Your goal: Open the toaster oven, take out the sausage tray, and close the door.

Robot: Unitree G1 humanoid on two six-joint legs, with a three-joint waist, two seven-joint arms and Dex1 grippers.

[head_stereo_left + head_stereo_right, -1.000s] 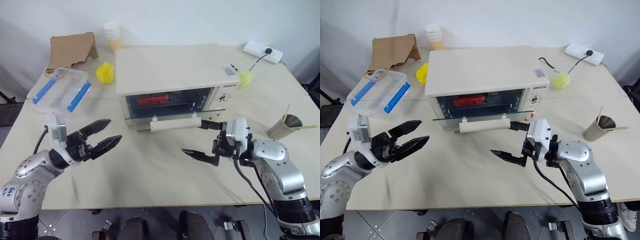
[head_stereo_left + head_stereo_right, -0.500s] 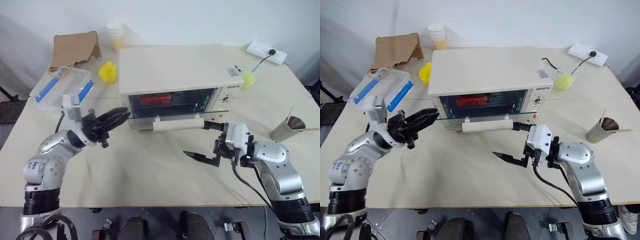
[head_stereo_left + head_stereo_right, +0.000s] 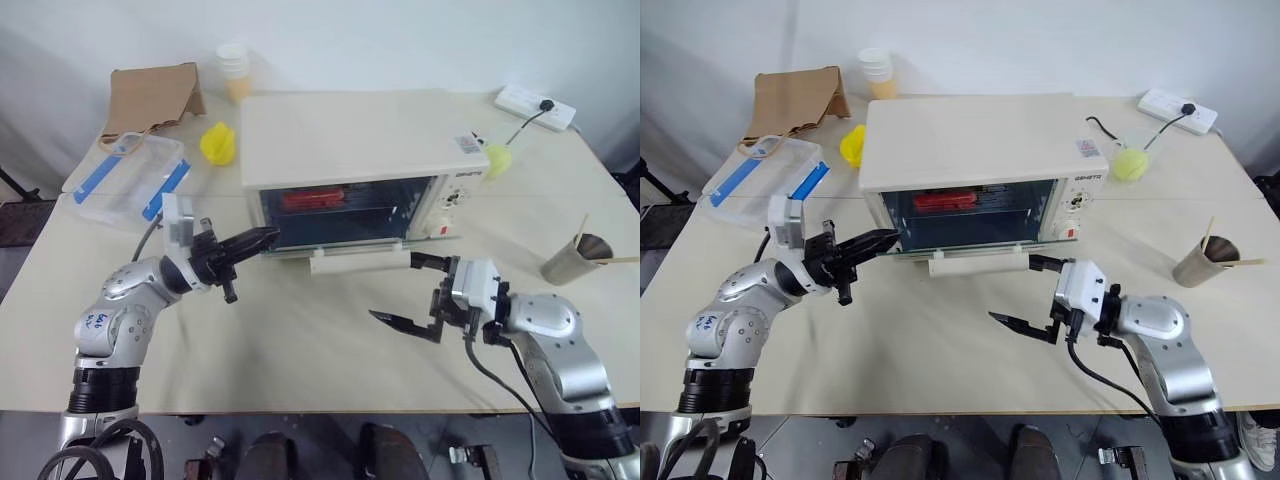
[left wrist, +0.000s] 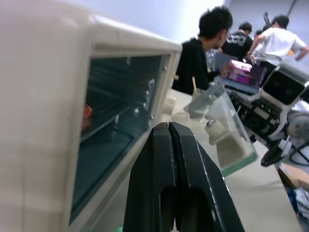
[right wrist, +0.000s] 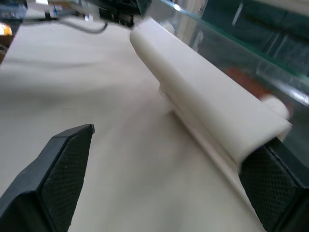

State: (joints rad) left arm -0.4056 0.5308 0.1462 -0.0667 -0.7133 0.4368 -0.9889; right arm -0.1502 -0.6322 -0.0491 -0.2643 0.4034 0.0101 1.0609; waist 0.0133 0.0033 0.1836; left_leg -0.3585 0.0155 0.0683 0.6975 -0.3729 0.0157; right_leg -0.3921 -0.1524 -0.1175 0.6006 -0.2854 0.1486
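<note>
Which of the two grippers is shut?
The left gripper: its two black fingers are pressed together at the left corner of the oven door. The right gripper stands wide open beside the handle.

A clear plastic box with blue clips (image 3: 128,184) lay near the tabletop's left edge, toward the far side. Behind it, at the far left corner, a brown paper bag (image 3: 150,98) lay folded. A stack of paper cups (image 3: 233,70) stood at the far edge, and a small yellow object (image 3: 216,143) sat just in front of them. At the far right corner lay a white power strip (image 3: 534,106) with a black plug in it; a yellow-green ball (image 3: 497,160) in a clear wrapper rested near it. Near the right edge a metal cup (image 3: 573,260) held wooden sticks (image 3: 580,234). Several people (image 4: 200,50) stood in the room's background.
</note>
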